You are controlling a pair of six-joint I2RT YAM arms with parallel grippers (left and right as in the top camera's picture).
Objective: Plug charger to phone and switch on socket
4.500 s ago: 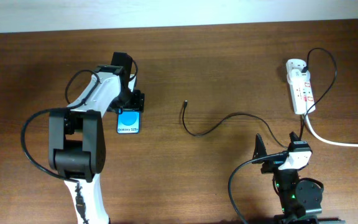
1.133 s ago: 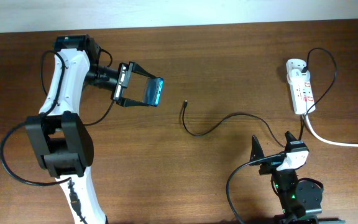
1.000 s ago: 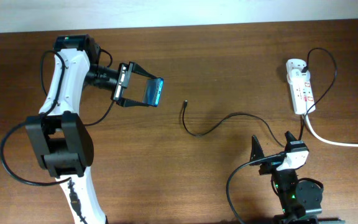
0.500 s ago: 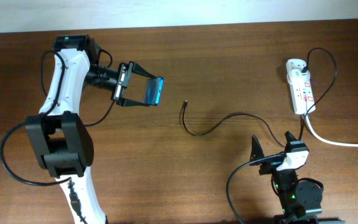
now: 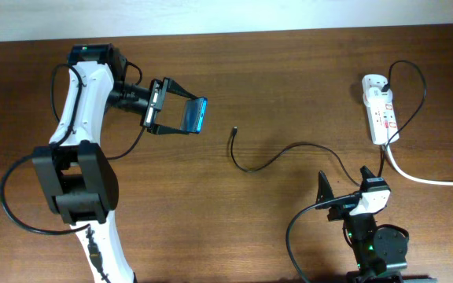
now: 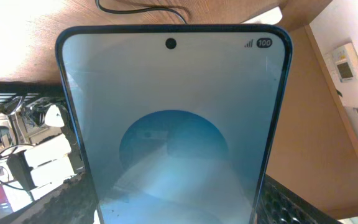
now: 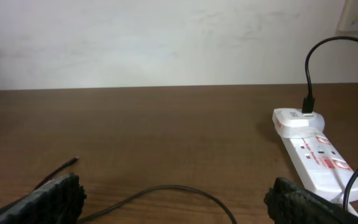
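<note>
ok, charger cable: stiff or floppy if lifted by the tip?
Probably floppy: the charger lies in loose curves, so it would likely droop and trail. Thin, so likely light; the small plug tip may twist in a grip. Its far end is plugged into the socket, so a hard pull might drag that.

Between the jaws of the left gripper [image 6: 174,208], the phone [image 6: 173,124] covers the pads; its lower end is cut off. Beyond the right-hand jaw of the right gripper [image 7: 179,202], the socket [image 7: 312,155] lies within the frame, switch positions illegible.
</note>
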